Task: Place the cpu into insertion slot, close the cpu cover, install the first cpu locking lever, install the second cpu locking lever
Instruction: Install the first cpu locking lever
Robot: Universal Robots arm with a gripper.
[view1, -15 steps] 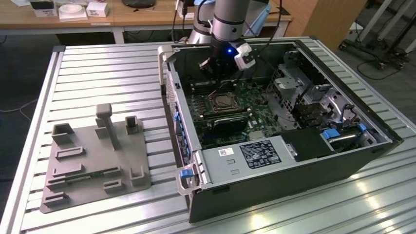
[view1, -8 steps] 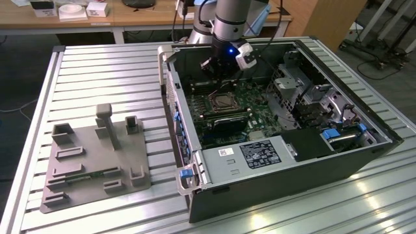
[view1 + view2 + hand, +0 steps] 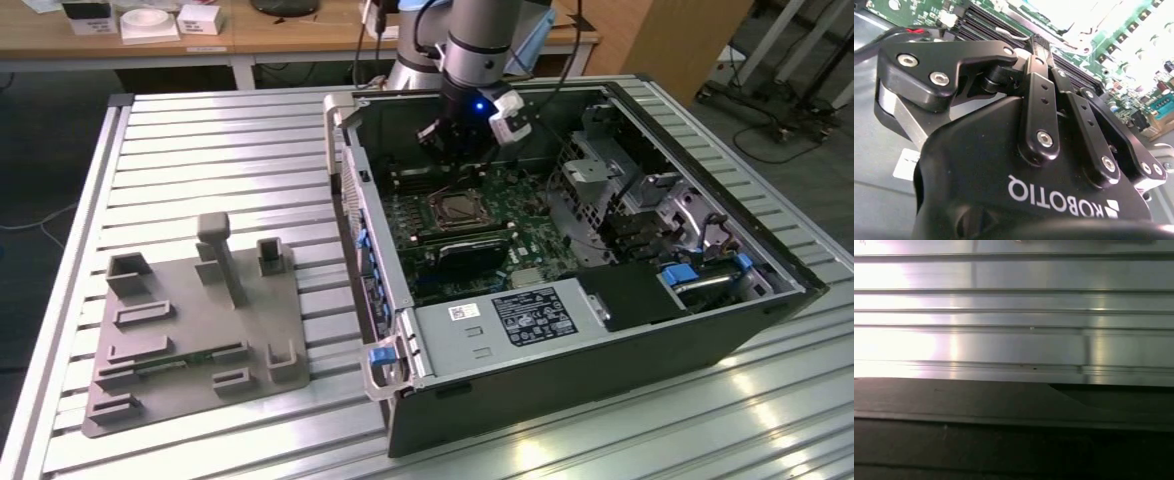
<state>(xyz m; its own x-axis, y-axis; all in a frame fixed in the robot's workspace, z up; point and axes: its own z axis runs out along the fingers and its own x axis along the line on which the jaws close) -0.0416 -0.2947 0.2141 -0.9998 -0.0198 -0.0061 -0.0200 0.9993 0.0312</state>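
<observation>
Ribbed aluminium table (image 3: 200, 150), centre frame: open computer case (image 3: 574, 330) laid on its side, motherboard facing up for access. Insertion slot (image 3: 458, 208) mid-frame, cpu cover (image 3: 461, 193) around it. Gripper (image 3: 451, 150) just above slot, upper centre; fingers (image 3: 1040, 60) drawn narrow, nothing held. Grey fixture block (image 3: 194, 330) lower left.

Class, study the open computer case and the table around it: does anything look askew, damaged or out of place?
Nothing stands out. The computer case lies open on the slatted table, the insertion slot sits square on the green motherboard, and the grey fixture rests flat beside the case. The gripper hangs over the board.
</observation>
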